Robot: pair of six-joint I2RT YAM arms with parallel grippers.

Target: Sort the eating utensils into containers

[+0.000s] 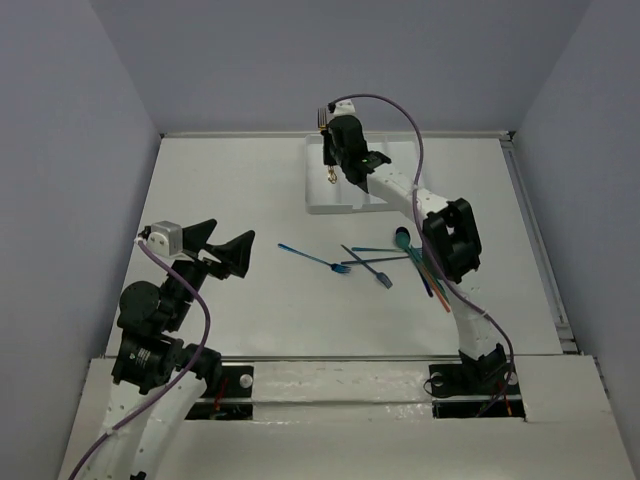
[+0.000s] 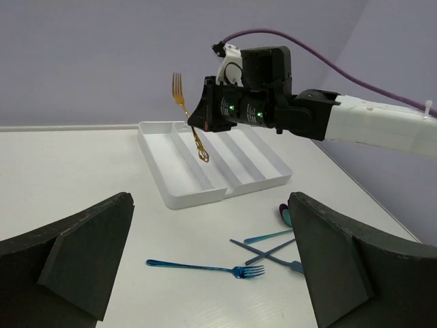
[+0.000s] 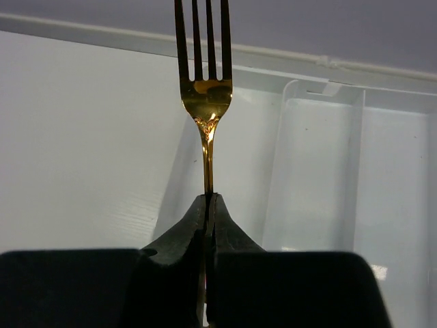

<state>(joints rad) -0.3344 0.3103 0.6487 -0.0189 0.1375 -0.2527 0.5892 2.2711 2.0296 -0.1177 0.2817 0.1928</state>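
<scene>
Pale violet-grey walls point(image 1: 80, 150) box in a white surface point(image 1: 250, 200) in the top view. At 12 o'clock sits the tray point(image 1: 325, 203). Over its 9 o'clock end your right gripper point(image 1: 330, 150) is clamped on the gold fork point(image 1: 323, 120), tines pointing away from the bases. Loose utensils point(image 1: 405, 262) lie crossed between centre and 3 o'clock, and a blue fork point(image 1: 315, 260) lies just to their 9 o'clock side. Your left gripper point(image 1: 228, 240) hangs near 9 o'clock, jaws spread wide, holding nothing.

From the left wrist you see the gold fork nearly upright, slightly tilted, with its handle tip low over the tray's long compartments point(image 2: 167, 160). You cannot tell whether it touches. The left fingers point(image 2: 75, 260) frame the view, far apart.

From the right wrist, the jaws are pinched tight on the fork's thin stem. The tines rise to 12 o'clock and the tray spreads toward 3 o'clock.
</scene>
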